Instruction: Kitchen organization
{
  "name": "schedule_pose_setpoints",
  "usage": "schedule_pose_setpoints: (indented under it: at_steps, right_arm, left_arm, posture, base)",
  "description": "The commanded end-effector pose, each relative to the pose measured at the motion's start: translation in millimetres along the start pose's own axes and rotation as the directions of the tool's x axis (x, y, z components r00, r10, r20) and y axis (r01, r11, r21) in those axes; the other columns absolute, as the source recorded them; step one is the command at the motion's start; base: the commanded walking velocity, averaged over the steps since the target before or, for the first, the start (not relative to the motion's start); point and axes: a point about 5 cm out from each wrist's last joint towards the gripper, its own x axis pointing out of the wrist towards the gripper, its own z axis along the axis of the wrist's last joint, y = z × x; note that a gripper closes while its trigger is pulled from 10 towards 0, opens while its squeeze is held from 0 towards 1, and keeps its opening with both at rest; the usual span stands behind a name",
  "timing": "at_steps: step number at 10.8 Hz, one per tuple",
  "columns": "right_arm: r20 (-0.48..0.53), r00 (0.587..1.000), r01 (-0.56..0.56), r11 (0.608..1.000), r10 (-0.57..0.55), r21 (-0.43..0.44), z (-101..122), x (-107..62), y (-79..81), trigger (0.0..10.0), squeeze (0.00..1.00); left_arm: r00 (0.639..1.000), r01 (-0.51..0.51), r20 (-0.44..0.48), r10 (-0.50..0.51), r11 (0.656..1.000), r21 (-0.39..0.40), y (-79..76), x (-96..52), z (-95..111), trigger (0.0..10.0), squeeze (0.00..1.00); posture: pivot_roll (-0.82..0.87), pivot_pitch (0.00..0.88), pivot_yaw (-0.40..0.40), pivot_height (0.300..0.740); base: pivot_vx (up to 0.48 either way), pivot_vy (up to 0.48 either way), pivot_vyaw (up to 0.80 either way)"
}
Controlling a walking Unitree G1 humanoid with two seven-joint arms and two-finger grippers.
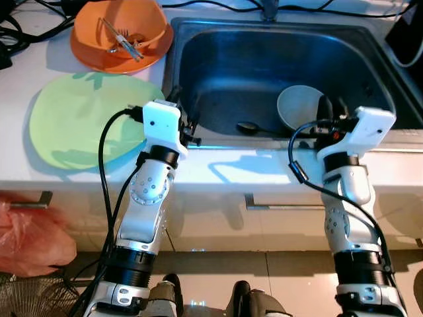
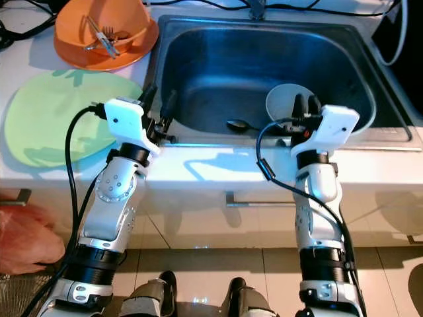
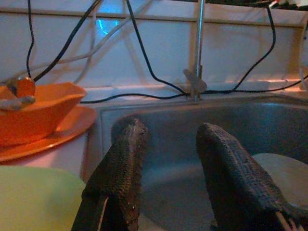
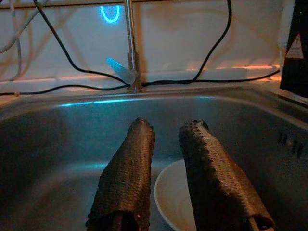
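Observation:
A steel sink (image 1: 264,59) is set in the white counter before me. In it lie a white bowl (image 1: 294,105) at the front right and a black spoon (image 1: 248,127) beside it. My left gripper (image 1: 185,102) hovers over the sink's front left corner, open and holding nothing. My right gripper (image 1: 332,107) is at the front right rim, just above the near side of the white bowl (image 4: 168,197), its fingers a little apart and holding nothing. An orange bowl (image 1: 122,26) with metal utensils sits on an orange plate (image 1: 119,65) left of the sink.
A pale green plate (image 1: 79,119) lies on the counter near the left arm. The faucet (image 4: 130,57) stands behind the sink amid black cables. A black object (image 1: 406,33) sits at the far right. A red bag (image 1: 26,238) lies on the floor below.

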Motion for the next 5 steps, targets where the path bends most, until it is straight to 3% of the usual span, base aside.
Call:
schedule_pose_setpoints:
  at_steps: [1,5]
  right_arm:
    - [-0.01,1.0,0.009,1.0,-0.009,-0.008,-0.5,-0.7,-2.1,10.0,0.0]
    - [-0.005,1.0,0.0,1.0,0.0,-0.01,0.8,-0.3,-0.4,10.0,0.0]
  left_arm:
    - [1.0,-0.004,0.017,0.004,1.0,0.01,-1.1,1.4,4.0,10.0,0.0]
    - [0.999,-0.002,0.036,0.002,1.0,0.005,-3.3,5.1,7.1,10.0,0.0]
  posture:
    - [0.15,0.214,-0.032,0.74]
    - [0.14,0.201,-0.035,0.74]
  base:
    - [0.0,0.0,0.0]
    - [0.0,0.0,0.0]
